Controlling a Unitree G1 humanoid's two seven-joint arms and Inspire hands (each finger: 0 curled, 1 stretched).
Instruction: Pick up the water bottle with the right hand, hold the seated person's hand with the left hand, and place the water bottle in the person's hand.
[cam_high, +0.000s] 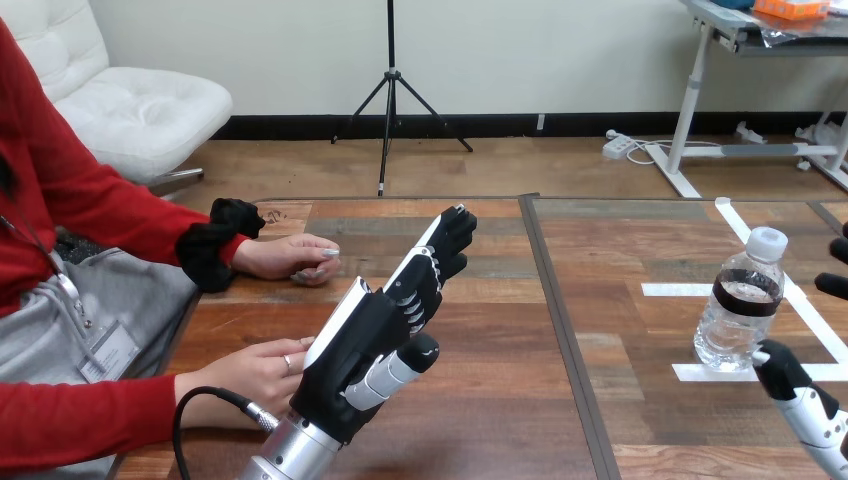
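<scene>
A clear water bottle (740, 300) with a white cap and dark label band stands upright on the table at the right. My right hand (795, 385) comes in from the lower right corner. It is open, its thumb close by the bottle's base and its fingertips (832, 284) apart from the bottle at the right edge. My left hand (385, 320) is raised over the table's left half, open with straight fingers pointing forward. The person's near hand (250, 370) lies just behind and beside its palm; I cannot tell whether they touch. The person's far hand (290, 257) rests on the table.
White tape lines (690, 289) mark the table around the bottle. A dark seam (560, 330) splits the wooden tabletop down the middle. The person sits at the left side, red sleeves reaching over the table edge.
</scene>
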